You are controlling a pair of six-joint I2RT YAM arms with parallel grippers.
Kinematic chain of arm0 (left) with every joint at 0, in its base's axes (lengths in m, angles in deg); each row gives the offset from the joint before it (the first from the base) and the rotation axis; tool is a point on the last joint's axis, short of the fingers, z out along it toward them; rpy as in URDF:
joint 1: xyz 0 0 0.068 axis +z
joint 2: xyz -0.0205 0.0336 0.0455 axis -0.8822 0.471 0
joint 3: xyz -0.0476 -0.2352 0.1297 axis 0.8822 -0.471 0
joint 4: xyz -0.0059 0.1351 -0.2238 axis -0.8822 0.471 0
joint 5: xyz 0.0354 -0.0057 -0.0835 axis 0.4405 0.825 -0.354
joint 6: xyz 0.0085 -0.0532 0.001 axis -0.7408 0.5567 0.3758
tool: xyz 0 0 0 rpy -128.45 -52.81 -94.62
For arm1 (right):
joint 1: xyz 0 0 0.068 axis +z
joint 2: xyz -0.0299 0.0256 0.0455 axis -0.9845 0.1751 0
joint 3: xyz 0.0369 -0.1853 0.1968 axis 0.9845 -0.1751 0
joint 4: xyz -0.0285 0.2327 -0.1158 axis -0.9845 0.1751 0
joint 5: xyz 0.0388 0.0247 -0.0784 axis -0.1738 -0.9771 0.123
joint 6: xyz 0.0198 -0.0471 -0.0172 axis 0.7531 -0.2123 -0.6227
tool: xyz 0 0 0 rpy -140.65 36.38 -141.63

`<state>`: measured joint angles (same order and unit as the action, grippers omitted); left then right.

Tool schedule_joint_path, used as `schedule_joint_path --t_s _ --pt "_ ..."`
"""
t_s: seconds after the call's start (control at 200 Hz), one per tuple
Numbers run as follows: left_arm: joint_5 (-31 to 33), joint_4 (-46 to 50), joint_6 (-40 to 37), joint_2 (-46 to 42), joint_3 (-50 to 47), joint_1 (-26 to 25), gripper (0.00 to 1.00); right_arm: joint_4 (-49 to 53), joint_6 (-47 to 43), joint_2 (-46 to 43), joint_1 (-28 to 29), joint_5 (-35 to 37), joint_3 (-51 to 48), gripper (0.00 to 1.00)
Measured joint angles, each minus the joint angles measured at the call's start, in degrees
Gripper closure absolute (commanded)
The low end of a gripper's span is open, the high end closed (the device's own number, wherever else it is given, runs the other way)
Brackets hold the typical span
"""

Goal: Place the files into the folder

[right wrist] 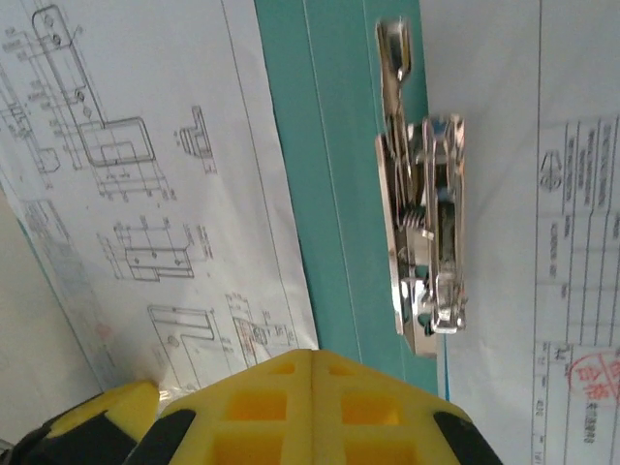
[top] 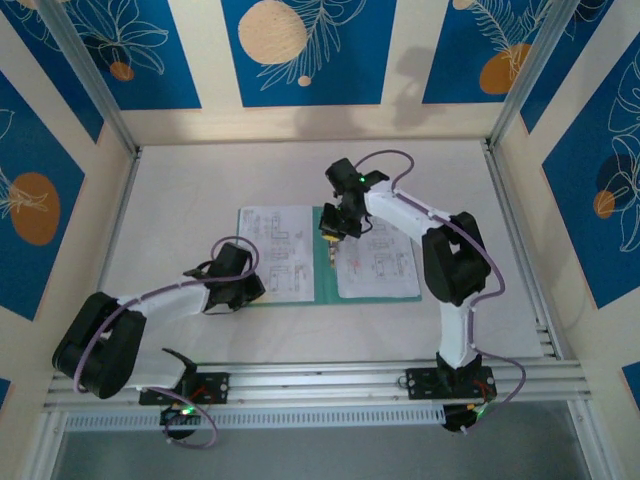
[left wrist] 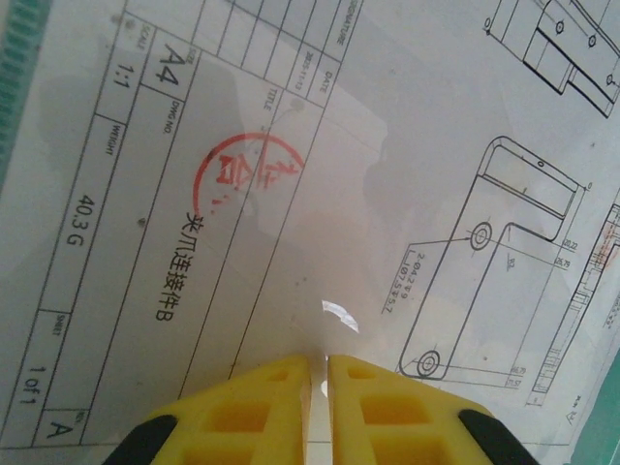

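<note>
- I see the folder (top: pixel 325 288) lying open on the table (top: pixel 180 200), with the files (top: pixel 275 250) spread over both leaves.
- My left pincer (left wrist: pixel 320 363) sits low over the files on the left leaf, closed to a thin slit. It pinches nothing.
- My right pincer (right wrist: pixel 312 356) is fully closed and empty, above the folder's teal spine, near a metal clip (right wrist: pixel 426 232).

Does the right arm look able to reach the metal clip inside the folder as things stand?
Probably yes. The right gripper, shut, hangs over the folder at its teal spine, and the metal clip lies uncovered just ahead of it. The left gripper is away over the left sheet.
</note>
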<state>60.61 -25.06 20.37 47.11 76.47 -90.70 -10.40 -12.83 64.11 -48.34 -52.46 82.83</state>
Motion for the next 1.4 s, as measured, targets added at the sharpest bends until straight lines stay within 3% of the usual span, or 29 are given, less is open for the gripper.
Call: schedule_joint_path --t_s 0.155,0.3,0.56,0.83,1.4 --pt "0.0 0.0 0.4 0.0 0.0 0.0 0.87 -1.0 2.3 -6.1 0.2 -0.1 -6.3 1.00" --pt "0.0 0.0 0.5 0.0 0.0 0.0 0.87 -1.4 3.0 -7.0 -2.2 0.3 -5.0 0.99" --pt "0.0 0.0 0.9 -0.1 0.0 0.0 0.87 -2.8 2.1 5.3 -7.8 0.7 6.5 1.00" --pt "0.2 0.7 0.9 -1.0 0.0 0.0 0.87 -3.1 -0.3 15.3 -8.3 -1.2 14.8 1.00" --pt "0.2 1.4 1.0 -1.5 -0.5 0.0 0.87 -2.3 -2.0 19.9 -7.9 -4.6 17.8 1.00"
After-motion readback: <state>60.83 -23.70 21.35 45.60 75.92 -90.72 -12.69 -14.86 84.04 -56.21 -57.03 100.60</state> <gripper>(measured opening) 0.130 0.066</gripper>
